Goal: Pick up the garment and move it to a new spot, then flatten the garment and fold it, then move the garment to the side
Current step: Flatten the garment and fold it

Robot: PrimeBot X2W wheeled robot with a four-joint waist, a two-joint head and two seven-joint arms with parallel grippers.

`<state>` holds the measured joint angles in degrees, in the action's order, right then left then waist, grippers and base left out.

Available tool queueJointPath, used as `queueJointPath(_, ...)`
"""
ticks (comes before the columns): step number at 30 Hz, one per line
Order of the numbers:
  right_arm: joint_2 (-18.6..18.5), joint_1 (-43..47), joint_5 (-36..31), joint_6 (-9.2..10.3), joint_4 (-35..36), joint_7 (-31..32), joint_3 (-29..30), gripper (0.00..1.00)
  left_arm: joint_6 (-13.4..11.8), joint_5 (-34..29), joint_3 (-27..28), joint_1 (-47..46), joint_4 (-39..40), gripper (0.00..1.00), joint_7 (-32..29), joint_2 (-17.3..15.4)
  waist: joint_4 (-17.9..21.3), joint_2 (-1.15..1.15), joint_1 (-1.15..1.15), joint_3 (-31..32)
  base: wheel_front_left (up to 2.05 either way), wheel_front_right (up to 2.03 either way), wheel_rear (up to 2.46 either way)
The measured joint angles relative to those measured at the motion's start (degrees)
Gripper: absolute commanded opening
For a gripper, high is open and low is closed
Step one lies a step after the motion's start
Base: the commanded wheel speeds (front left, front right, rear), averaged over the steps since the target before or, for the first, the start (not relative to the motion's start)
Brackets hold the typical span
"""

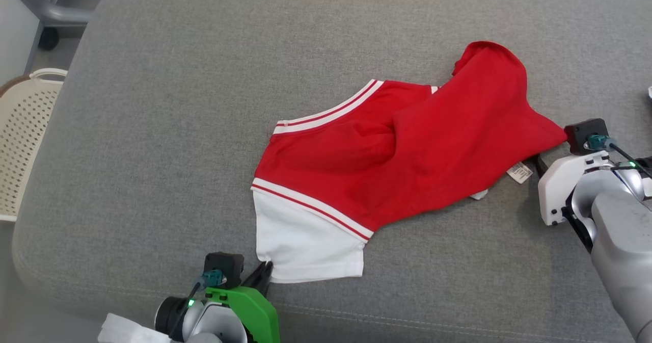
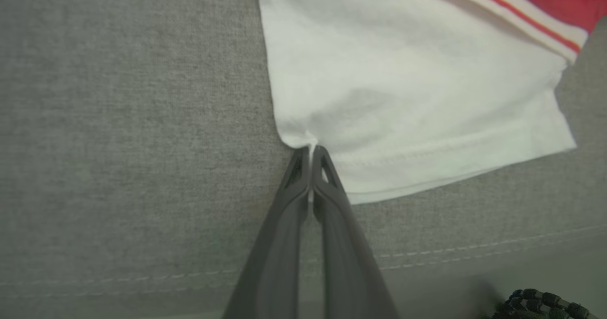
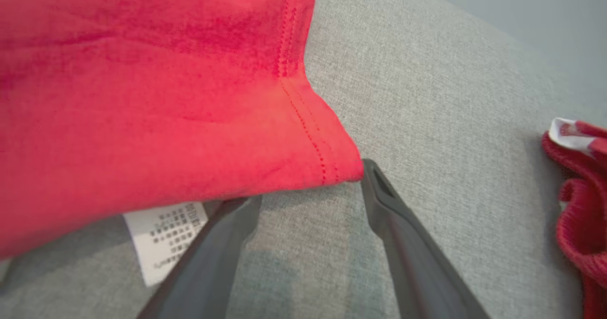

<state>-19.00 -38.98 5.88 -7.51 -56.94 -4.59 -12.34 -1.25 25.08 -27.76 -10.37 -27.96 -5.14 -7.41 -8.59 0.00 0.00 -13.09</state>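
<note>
Left gripper [image 2: 310, 153] had its jaws pinched on the white corner of the red-and-white garment [image 1: 407, 144], which lay rumpled mid-cushion [image 1: 153, 129]; right gripper's [image 3: 308, 184] jaws stood wide at the red hem corner.

free: bare grey cushion [image 1: 153, 129] left of and beyond the garment [image 1: 433, 144] | obstacle: garment spread across the middle | right edge: red knit item [image 3: 578, 205] lies near | left, off the cushion: perforated basket [image 1: 23, 129] stands

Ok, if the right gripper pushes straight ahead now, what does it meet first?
The garment: its red hemmed corner lies just ahead of the open right gripper, though depth is unclear.
</note>
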Motion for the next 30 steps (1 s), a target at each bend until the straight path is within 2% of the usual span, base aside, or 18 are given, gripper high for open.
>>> queueJointPath(5,-0.09,-1.85,0.54,0.0,-1.9,-2.05,-3.13,1.0,-0.26,0.0,-0.3,-0.31,0.67,0.0,0.19,0.21,-0.92,0.0,0.0,-1.08,0.0,0.0,0.0)
queueJointPath(6,-0.1,-2.13,0.69,0.01,-2.25,-2.36,-3.69,0.76,-0.29,0.0,-0.32,-0.33,0.76,0.0,0.21,0.24,-1.03,0.0,0.0,-1.19,0.0,0.0,0.0)
queueJointPath(7,-0.1,-2.42,0.94,0.01,-2.55,-2.67,-4.19,0.45,-0.31,0.01,-0.33,-0.34,0.79,0.0,0.26,0.25,-1.09,0.0,0.0,-1.23,0.0,0.0,0.0)
queueJointPath(8,-0.07,-2.59,1.18,0.0,-2.85,-3.04,-4.68,0.34,-0.36,0.01,-0.34,-0.34,0.79,0.0,0.25,0.25,-1.08,0.0,0.0,-1.19,0.0,0.0,0.0)
queueJointPath(9,-0.01,-2.68,1.34,0.0,-3.13,-3.23,-5.3,0.12,-0.49,0.02,-0.34,-0.34,0.78,0.0,0.26,0.25,-1.02,0.0,0.0,-1.1,0.0,0.0,0.0)
queueJointPath(10,0.09,-2.68,1.55,0.0,-3.49,-3.61,-5.8,0.0,-0.6,0.09,-0.35,-0.34,0.74,0.0,0.26,0.26,-0.96,0.0,0.0,-0.97,0.0,0.0,0.0)
queueJointPath(19,0.0,-2.66,5.49,0.0,-4.35,-6.02,-8.65,0.0,-1.26,1.07,0.74,-0.5,2.5,0.0,1.22,-0.42,-0.31,0.0,0.0,1.21,0.0,0.0,0.0)
queueJointPath(30,-2.71,-1.83,12.2,0.0,2.75,-6.57,-11.58,0.0,-1.82,8.55,8.84,-2.0,16.57,0.0,3.85,-0.85,0.53,0.0,0.0,5.86,0.0,0.0,0.0)
